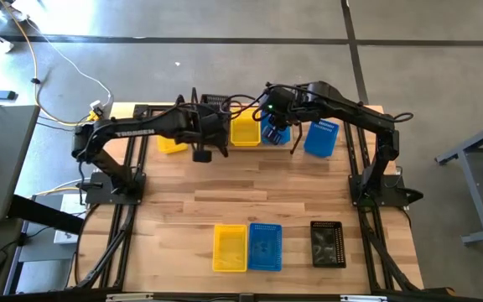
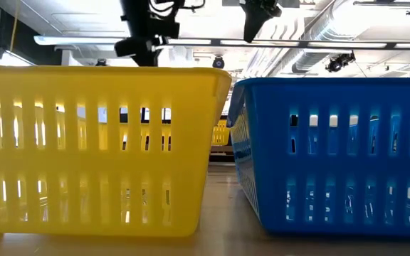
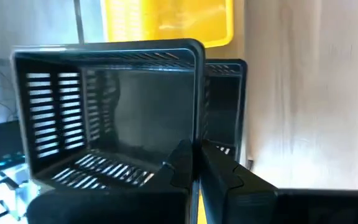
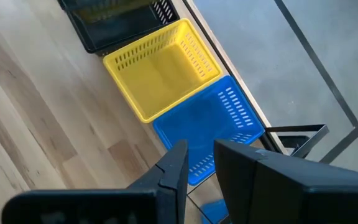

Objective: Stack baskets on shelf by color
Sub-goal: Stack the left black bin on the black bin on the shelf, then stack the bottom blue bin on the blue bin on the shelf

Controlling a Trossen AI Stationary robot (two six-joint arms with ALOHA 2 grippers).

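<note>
Three baskets lie on the table's near edge: a yellow basket (image 1: 230, 247) touching a blue basket (image 1: 265, 247), and a black basket (image 1: 327, 243) apart to their right. At the far edge, going left to right, a yellow basket (image 1: 171, 143) sits on the table (image 1: 141, 110), then the left gripper (image 3: 196, 163) clenches the rim of a black basket (image 3: 114, 112). The right gripper (image 4: 199, 167) hangs with jaws parted above a blue one (image 4: 209, 127) beside another yellow basket (image 4: 162, 68); a tilted blue basket (image 1: 321, 138) lies rightmost.

grey concrete floor (image 1: 225, 33) crossed by dark seams; bright ceiling lights (image 2: 376, 11) and ducting overhead
</note>
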